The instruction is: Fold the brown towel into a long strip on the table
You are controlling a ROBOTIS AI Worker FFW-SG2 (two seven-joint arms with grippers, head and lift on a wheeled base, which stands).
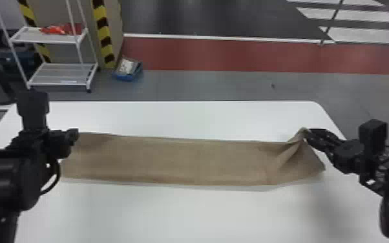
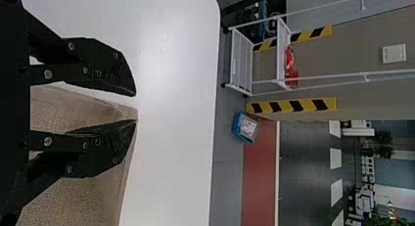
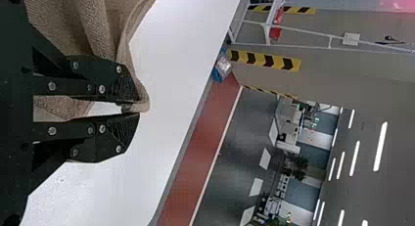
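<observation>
The brown towel (image 1: 184, 161) lies as a wide strip across the white table, its right far corner pulled up into creases. At that corner is my right gripper (image 1: 310, 134); in the right wrist view the towel (image 3: 107, 20) runs between the fingers of the right gripper (image 3: 134, 108), which pinch its edge. My left gripper (image 1: 74, 134) is at the strip's left far corner. In the left wrist view the left gripper (image 2: 136, 108) stands open, with the towel's corner (image 2: 125, 111) between and under its fingers.
The white table (image 1: 203, 213) has rounded far corners. Beyond it on the floor stand a white rack (image 1: 61, 76) with red items, a striped pillar (image 1: 106, 35) and a blue box (image 1: 127, 69).
</observation>
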